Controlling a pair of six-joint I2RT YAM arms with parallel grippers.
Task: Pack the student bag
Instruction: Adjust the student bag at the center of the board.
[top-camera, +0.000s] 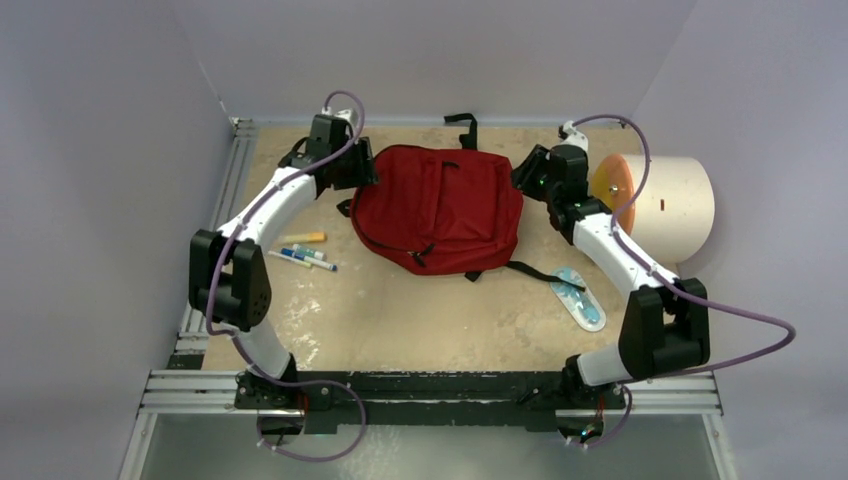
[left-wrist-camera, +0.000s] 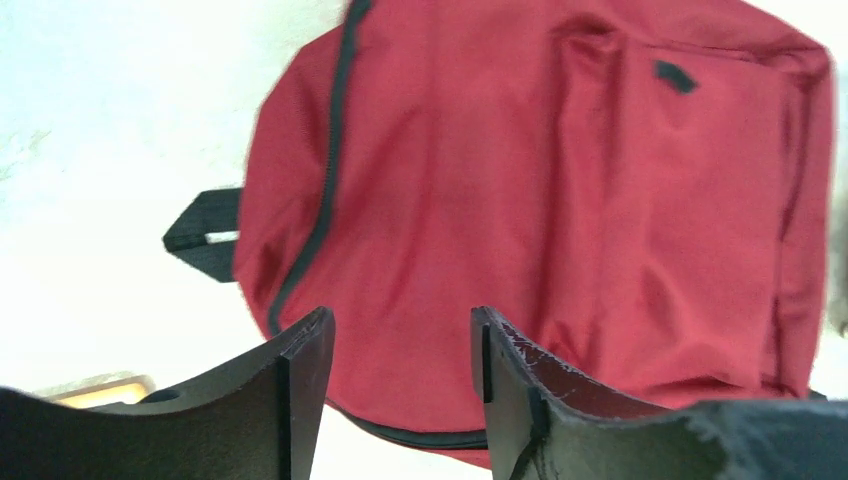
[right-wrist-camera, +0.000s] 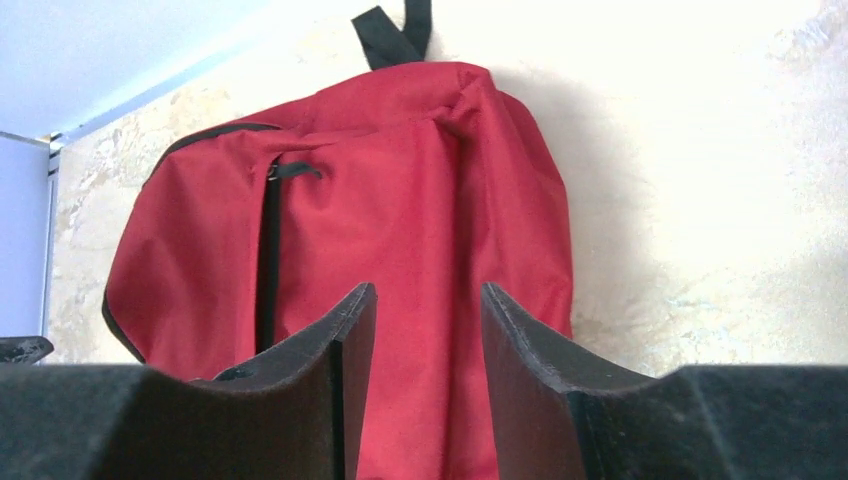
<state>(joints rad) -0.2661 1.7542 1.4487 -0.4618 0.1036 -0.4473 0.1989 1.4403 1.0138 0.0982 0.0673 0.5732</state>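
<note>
The student bag (top-camera: 438, 208) is a dark-red backpack lying flat in the middle of the table, zippers shut, black straps at its far and near ends. It fills the left wrist view (left-wrist-camera: 560, 200) and the right wrist view (right-wrist-camera: 380, 220). My left gripper (top-camera: 358, 168) hovers at the bag's far left corner, open and empty (left-wrist-camera: 400, 330). My right gripper (top-camera: 522, 172) hovers at the bag's far right corner, open and empty (right-wrist-camera: 428, 300). Neither touches the fabric that I can see.
Several markers (top-camera: 300, 255) and an orange-yellow stick (top-camera: 303, 238) lie left of the bag. A light-blue flat item (top-camera: 579, 298) lies to its right front. A cream cylinder with an orange face (top-camera: 660, 205) stands at the right wall. Walls enclose three sides.
</note>
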